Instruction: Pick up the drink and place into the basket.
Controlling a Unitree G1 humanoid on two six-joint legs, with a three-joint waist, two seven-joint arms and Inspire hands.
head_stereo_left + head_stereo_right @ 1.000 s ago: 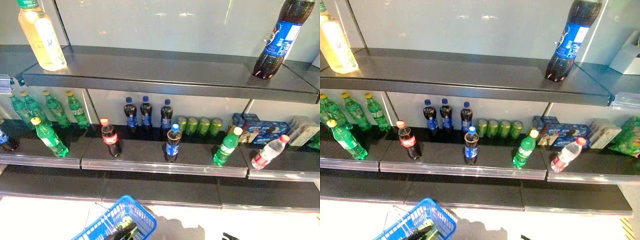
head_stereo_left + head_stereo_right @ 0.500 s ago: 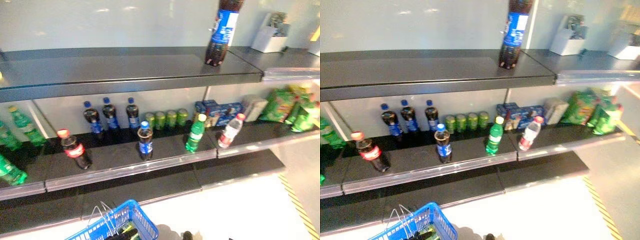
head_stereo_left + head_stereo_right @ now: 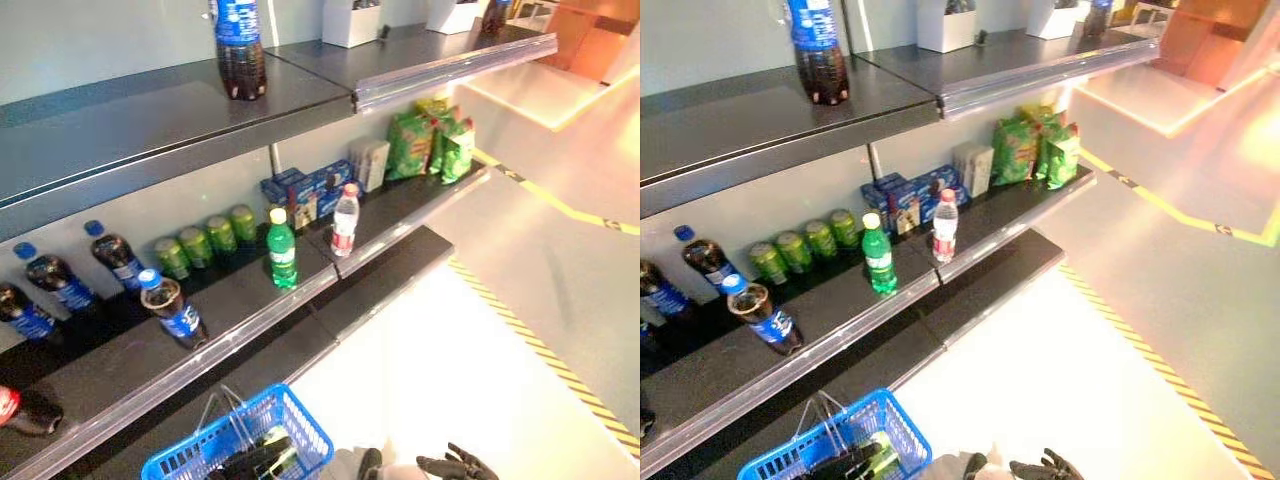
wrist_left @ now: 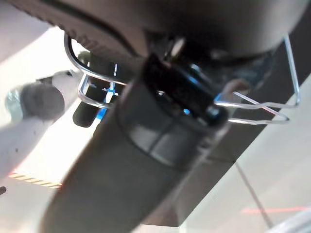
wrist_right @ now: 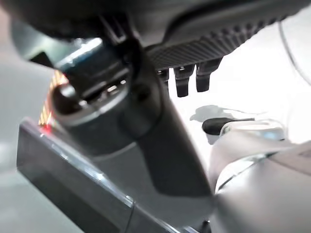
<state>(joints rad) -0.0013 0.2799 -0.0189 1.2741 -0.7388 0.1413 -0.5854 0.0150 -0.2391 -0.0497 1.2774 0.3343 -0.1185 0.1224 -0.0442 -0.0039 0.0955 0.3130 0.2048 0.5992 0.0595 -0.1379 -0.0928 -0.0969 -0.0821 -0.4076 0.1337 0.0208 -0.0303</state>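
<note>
A blue wire basket (image 3: 300, 425) hangs at the bottom left, below the shelf front. My left hand (image 4: 160, 126) is curled round its metal handle (image 4: 82, 82). A green-and-yellow can (image 3: 283, 460) lies inside it. On the middle shelf stand a green bottle with a yellow cap (image 3: 282, 250), a clear water bottle with a red cap (image 3: 344, 220) and a tilted cola bottle with a blue label (image 3: 175, 310). My right hand (image 3: 455, 465) hangs low at the bottom edge, fingers relaxed and holding nothing.
A large cola bottle (image 3: 238, 45) stands on the top shelf. Green cans (image 3: 205, 240), more cola bottles (image 3: 55, 285), a blue box (image 3: 315, 190) and green snack bags (image 3: 430, 145) line the middle shelf. To the right is floor with striped yellow tape (image 3: 530, 340).
The camera has swung far to the right, so the shelves slid left and the aisle floor came into view. The basket stays at the bottom left. My right hand now shows.
</note>
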